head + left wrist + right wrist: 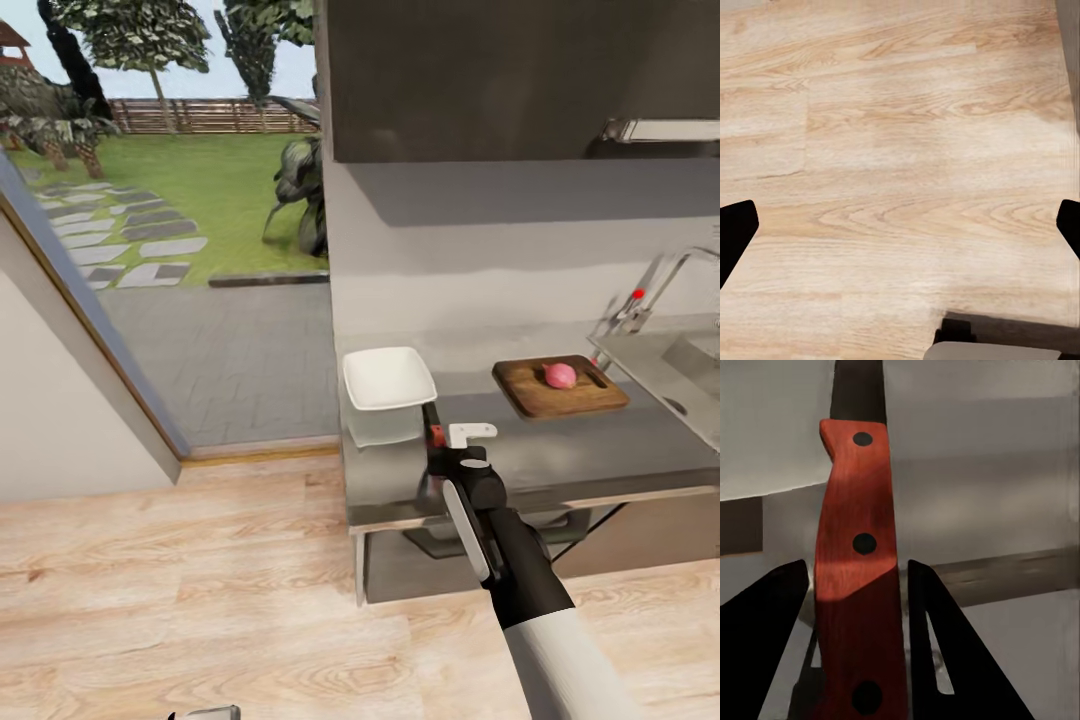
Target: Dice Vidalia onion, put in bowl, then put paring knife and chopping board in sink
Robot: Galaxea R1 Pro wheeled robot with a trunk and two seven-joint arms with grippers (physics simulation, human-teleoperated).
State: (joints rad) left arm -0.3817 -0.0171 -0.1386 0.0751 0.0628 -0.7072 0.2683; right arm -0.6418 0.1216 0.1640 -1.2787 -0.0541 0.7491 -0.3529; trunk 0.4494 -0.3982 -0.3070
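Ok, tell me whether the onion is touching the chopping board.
Touching. In the head view the Vidalia onion sits directly on the chopping board, with no gap between it and the wood beneath.

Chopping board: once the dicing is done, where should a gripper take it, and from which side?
Grip the chopping board by its thick near long edge, coming in from the counter front. It lies flat, so only edges offer purchase, and the onion sits on top, so clear that first.
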